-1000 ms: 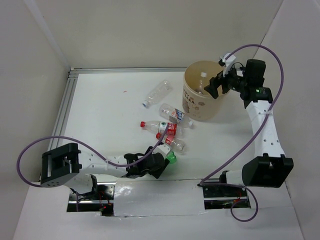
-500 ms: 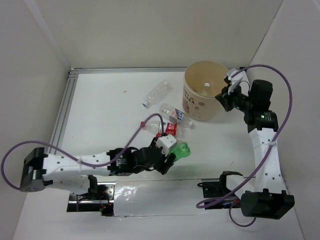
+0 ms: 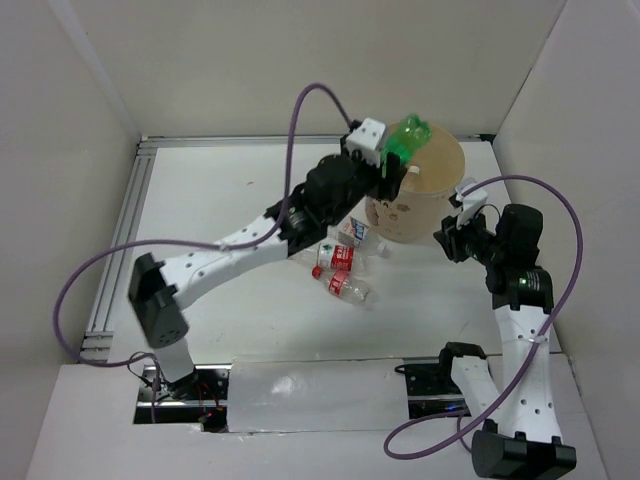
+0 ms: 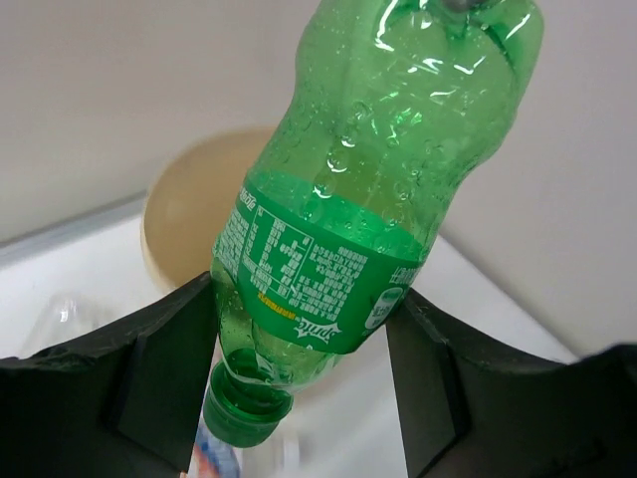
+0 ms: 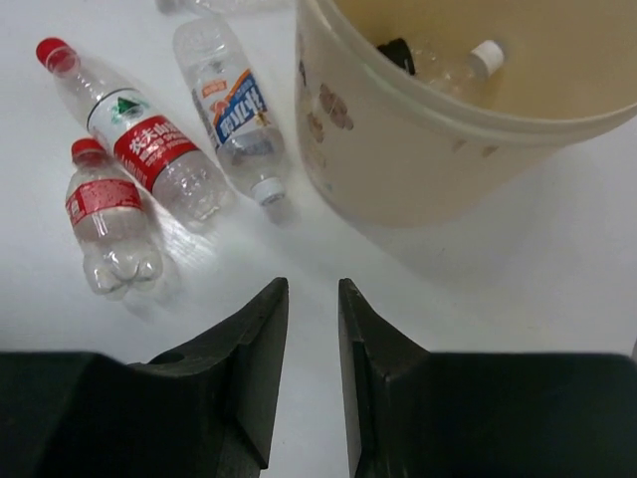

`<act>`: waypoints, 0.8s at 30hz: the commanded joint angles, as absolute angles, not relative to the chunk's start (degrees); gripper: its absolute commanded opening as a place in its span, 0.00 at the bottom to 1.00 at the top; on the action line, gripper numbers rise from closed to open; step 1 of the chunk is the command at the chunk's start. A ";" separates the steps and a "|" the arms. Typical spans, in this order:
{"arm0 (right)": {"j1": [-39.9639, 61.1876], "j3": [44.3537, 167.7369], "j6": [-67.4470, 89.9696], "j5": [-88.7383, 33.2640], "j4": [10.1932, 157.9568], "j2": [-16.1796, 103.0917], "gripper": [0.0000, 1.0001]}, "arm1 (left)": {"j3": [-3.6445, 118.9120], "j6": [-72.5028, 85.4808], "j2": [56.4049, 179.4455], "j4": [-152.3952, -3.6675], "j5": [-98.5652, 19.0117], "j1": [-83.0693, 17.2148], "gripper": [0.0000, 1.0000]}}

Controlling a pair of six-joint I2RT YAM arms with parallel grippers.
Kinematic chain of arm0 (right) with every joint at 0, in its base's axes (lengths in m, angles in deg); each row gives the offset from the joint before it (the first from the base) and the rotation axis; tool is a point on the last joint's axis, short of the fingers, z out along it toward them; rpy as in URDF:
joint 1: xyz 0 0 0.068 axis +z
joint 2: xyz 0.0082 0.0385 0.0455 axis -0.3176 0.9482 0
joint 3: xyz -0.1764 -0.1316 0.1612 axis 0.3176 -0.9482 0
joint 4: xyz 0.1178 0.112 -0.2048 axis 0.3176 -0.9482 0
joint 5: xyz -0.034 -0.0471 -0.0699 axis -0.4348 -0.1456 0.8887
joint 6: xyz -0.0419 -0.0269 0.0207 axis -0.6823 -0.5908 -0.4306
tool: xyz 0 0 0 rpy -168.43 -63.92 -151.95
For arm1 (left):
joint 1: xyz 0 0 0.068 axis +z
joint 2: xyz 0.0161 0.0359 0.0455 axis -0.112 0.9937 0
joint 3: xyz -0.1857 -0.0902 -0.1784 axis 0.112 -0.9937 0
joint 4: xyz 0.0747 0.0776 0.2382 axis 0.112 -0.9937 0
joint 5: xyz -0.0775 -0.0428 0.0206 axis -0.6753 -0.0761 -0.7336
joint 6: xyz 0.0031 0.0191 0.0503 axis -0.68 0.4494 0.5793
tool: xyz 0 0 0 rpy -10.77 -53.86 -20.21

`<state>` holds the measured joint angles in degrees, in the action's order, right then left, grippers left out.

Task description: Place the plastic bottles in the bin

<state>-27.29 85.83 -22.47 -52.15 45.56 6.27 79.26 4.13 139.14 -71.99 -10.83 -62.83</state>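
My left gripper (image 4: 304, 299) is shut on a green plastic bottle (image 4: 368, 169), held cap down. In the top view that green bottle (image 3: 410, 135) hangs over the far-left rim of the beige bin (image 3: 420, 205), with the left gripper (image 3: 393, 160) just left of it. A clear bottle with a white cap (image 5: 488, 58) lies inside the bin (image 5: 398, 159). Four plastic bottles lie on the table left of the bin: a large red-capped one (image 5: 134, 139), a small red-capped one (image 5: 105, 219), a blue-labelled one (image 5: 234, 115) and a clear unlabelled one. My right gripper (image 5: 312, 289) hovers right of the bin, jaws narrowly apart and empty.
The left arm (image 3: 250, 240) stretches diagonally across the table and covers part of the bottle group (image 3: 340, 262). White walls enclose the table on three sides, and a metal rail (image 3: 120, 240) runs along the left edge. The right arm (image 3: 520, 290) stands at the right.
The left arm has lifted the green bottle from the near edge up over the bin. The right gripper has pulled back from the bin's rim, closed, then parted slightly.
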 commanded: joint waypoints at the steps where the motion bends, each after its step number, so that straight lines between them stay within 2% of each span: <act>1: -27.39 83.94 -24.29 -52.61 41.79 5.27 0.35 | 94.67 2.34 149.78 -68.88 -15.08 -58.82 0.02; 3: -27.39 83.23 -24.99 -53.49 41.26 4.74 0.37 | 103.45 -0.38 154.47 -70.47 -15.08 -57.06 0.05; 6: -27.39 82.62 -25.00 -54.36 41.87 3.60 0.38 | 109.02 -5.03 160.46 -71.69 -15.70 -55.82 0.12; 7: -27.39 82.62 -25.69 -55.50 41.26 3.60 0.45 | 109.91 -6.00 161.51 -71.70 -15.70 -54.95 0.22; 9: -27.39 81.57 -28.06 -56.83 40.64 3.60 0.59 | 110.61 -7.85 163.89 -72.40 -18.06 -54.15 0.32; 10: -27.39 81.56 -29.55 -59.36 39.77 3.60 0.75 | 111.14 -7.86 164.59 -73.27 -18.68 -53.63 0.42; 11: -27.39 81.04 -33.40 -60.69 38.19 3.60 0.84 | 111.76 -8.38 165.30 -74.15 -20.42 -53.63 0.64; 13: -27.39 80.25 -37.11 -64.54 36.78 5.26 0.92 | 112.81 -8.39 166.44 -75.56 -21.67 -53.63 0.84; 14: -27.39 80.25 -38.69 -65.44 36.77 5.79 0.92 | 112.82 -8.39 166.44 -75.56 -22.19 -53.63 0.86; 15: -27.39 78.68 -40.62 -66.06 36.77 6.32 0.92 | 112.82 -8.39 166.44 -75.56 -22.72 -53.63 0.99; 22: -26.08 77.95 -45.04 -68.44 38.97 15.63 0.89 | 108.17 -7.86 160.66 -74.60 -22.56 -53.63 1.00; 24: -23.63 77.96 -45.56 -68.96 39.67 17.74 0.88 | 103.70 -7.86 154.08 -74.07 -19.32 -53.01 1.00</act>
